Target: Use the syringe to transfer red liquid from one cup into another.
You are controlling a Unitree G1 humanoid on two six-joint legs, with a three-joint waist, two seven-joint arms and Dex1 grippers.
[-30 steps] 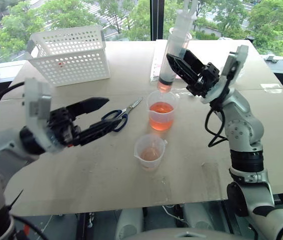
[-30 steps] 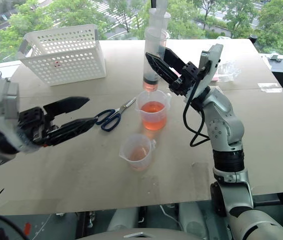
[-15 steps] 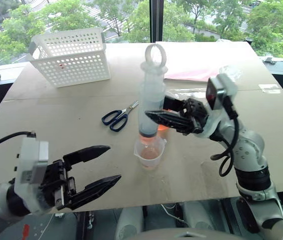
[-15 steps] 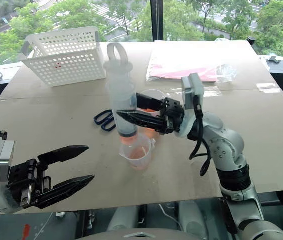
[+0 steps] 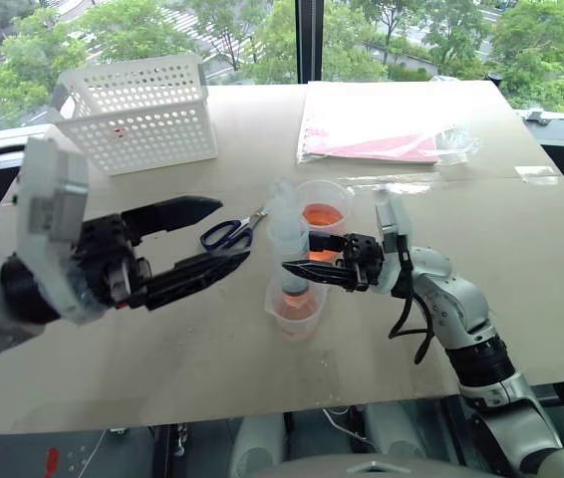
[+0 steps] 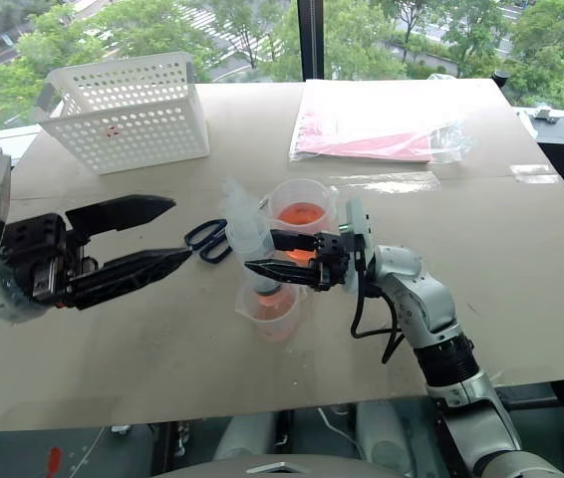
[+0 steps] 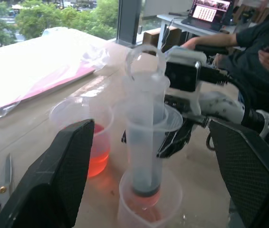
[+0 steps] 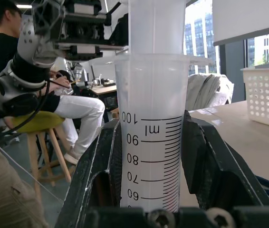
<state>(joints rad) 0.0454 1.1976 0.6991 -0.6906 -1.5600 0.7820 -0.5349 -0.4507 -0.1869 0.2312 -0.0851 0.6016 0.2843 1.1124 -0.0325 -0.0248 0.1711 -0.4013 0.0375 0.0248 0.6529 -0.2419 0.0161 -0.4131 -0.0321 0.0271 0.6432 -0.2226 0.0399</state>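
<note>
We had our right claw (image 5: 307, 267) pinched on the barrel of the syringe (image 5: 290, 244), which stood upright with its nozzle down inside the short cup (image 5: 295, 307), the nearest thing on the counter (image 5: 212, 339). A second earlier that claw held the syringe high over the tall cup (image 5: 324, 215); since then it came down and toward us, so the syringe had left the source and arrived at the receiver. We judged the draw done and the discharge the step in hand. The plunger ring (image 7: 145, 61) still stood above the barrel, so the load looked mostly unspent, though we could not read the level.

Our left claw (image 5: 207, 239) hung spread and empty over the counter, beside the syringe, apart from it. Half a second ago it sat low near the front edge; now it had risen to syringe height, and we took that as lining up to press the plunger.

Just behind the short cup stood the tall cup, holding red liquid (image 5: 323, 213). Scissors (image 5: 230, 232) lay near it. Farther back were a white basket (image 5: 141, 110) and a pink packet (image 5: 377, 124).
</note>
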